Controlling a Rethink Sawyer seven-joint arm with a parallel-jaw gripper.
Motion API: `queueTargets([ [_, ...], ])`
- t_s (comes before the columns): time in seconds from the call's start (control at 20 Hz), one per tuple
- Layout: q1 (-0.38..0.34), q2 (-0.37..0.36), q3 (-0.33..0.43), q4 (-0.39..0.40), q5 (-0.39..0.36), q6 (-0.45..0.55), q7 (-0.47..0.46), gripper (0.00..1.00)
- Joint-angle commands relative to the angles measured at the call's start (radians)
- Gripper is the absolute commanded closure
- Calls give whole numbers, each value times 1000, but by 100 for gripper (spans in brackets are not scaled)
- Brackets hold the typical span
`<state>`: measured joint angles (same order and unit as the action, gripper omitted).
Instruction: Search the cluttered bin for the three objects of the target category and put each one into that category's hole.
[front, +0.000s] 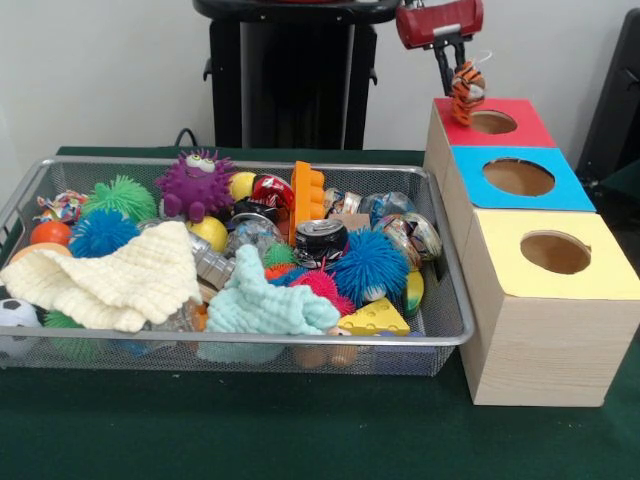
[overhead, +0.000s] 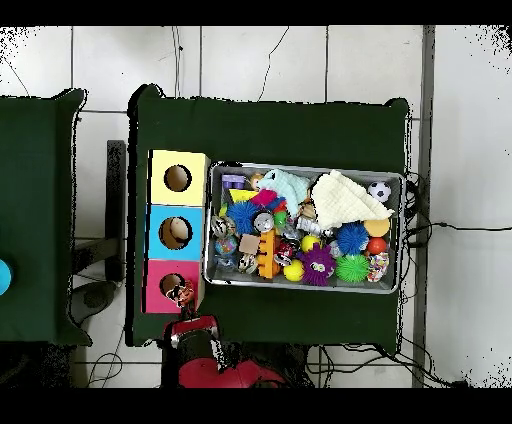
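I had the pincer (front: 466, 72) clamped on a small orange striped toy (front: 467, 92) hanging just above the red hole (front: 492, 122), slightly toward its rim, and I judged a release there could catch the edge and tumble onto the table (front: 300, 440).

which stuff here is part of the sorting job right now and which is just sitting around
In the job: gripper, tiger toy it holds over the red hole, mesh bin.
Lying about: blue hole, yellow hole, cream cloth, purple monster, crushed can.
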<state>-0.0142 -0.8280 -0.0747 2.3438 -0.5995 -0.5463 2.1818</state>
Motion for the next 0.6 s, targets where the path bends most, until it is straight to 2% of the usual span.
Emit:
queueTargets([
  [0.05,-19,-33,71,-3,-24,84,106,100],
  [0.1,16,8,37,-13,6,34,98,100],
  [0.25,87,65,-15,-22,86,-34,102,100],
  [0.4,143,66,-41,-14,151,-53,120,100],
  [0.6,163,76,-28,-26,170,-40,131,100],
])
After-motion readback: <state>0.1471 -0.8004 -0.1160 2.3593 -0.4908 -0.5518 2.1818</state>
